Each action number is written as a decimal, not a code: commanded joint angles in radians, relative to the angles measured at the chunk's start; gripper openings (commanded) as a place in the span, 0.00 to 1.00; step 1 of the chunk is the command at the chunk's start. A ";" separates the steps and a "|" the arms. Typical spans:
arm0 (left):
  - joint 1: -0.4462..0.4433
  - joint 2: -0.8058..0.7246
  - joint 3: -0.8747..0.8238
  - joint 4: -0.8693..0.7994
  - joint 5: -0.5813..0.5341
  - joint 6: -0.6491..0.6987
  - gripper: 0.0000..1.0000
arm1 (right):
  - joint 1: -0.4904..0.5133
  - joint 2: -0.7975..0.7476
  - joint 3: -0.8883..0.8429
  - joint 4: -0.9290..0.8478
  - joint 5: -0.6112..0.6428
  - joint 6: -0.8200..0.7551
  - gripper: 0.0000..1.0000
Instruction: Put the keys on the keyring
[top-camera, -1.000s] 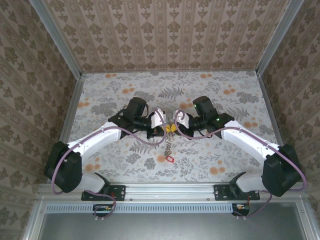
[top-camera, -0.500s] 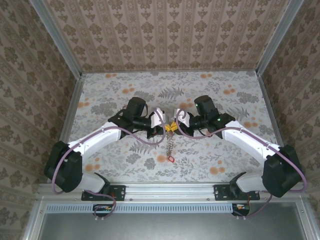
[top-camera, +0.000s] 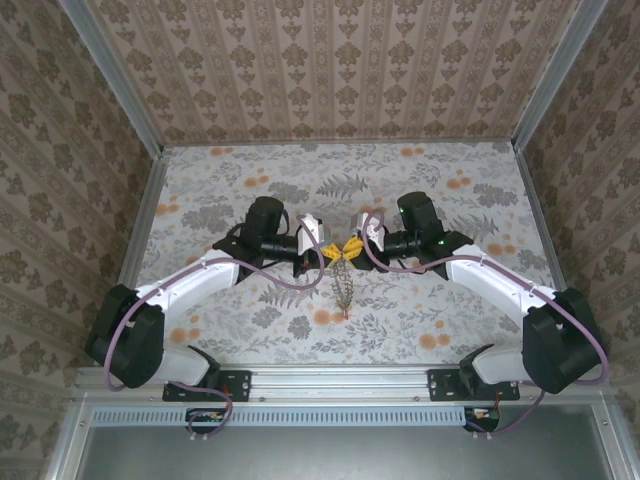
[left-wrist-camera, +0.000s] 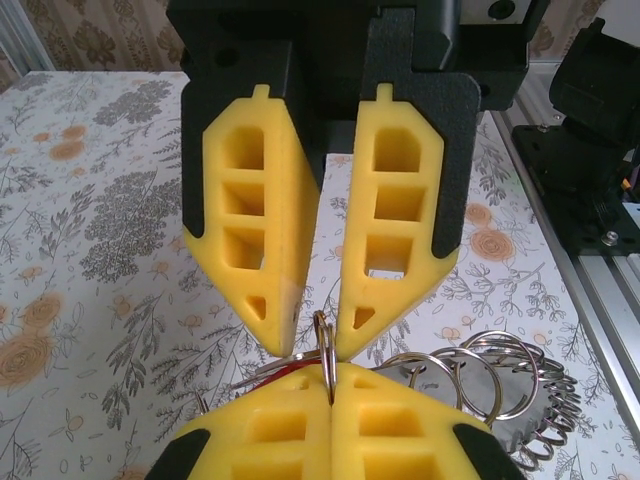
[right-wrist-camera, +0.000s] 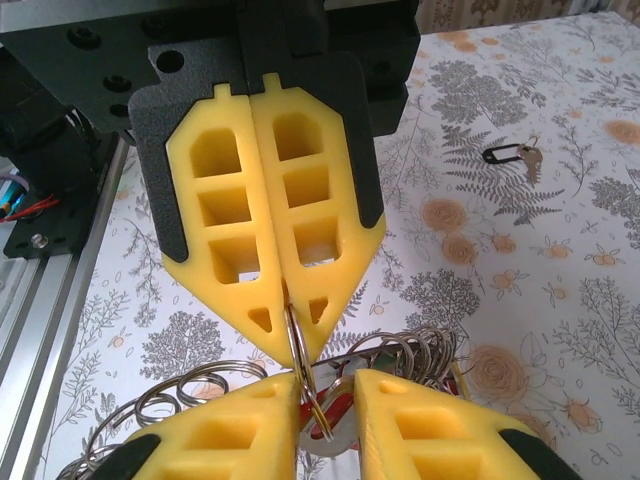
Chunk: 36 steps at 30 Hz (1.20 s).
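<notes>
My left gripper (left-wrist-camera: 330, 372) is shut on a thin split ring of the keyring (left-wrist-camera: 327, 348), which stands upright between its yellow pads. The right gripper (right-wrist-camera: 328, 385) faces it tip to tip. Its jaws stand apart, with the same ring (right-wrist-camera: 300, 368) and a red key head (right-wrist-camera: 335, 415) in the gap. A bunch of linked steel rings (left-wrist-camera: 480, 375) with keys hangs off the held ring. From above, the left gripper (top-camera: 330, 252) and the right gripper (top-camera: 355, 248) meet over the table's middle, and the bunch (top-camera: 342, 285) dangles below them.
A single key with a black head (right-wrist-camera: 510, 155) lies on the flowered tabletop (top-camera: 450, 190) beyond the grippers. The aluminium base rail (top-camera: 340, 382) runs along the near edge. Patterned walls close in the other three sides.
The right gripper's jaws have parted, while the left gripper has closed on the ring. Both wrists shifted slightly upward, and the hanging bunch with its red tag rose.
</notes>
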 joint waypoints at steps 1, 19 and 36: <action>0.000 -0.032 0.001 0.059 0.075 -0.020 0.00 | -0.003 0.009 0.001 0.049 -0.050 0.024 0.25; -0.011 -0.019 0.065 -0.162 -0.081 0.110 0.21 | 0.038 -0.015 0.090 -0.176 0.098 -0.108 0.00; -0.044 0.052 0.172 -0.345 -0.142 0.212 0.24 | 0.083 -0.041 0.129 -0.225 0.144 -0.127 0.00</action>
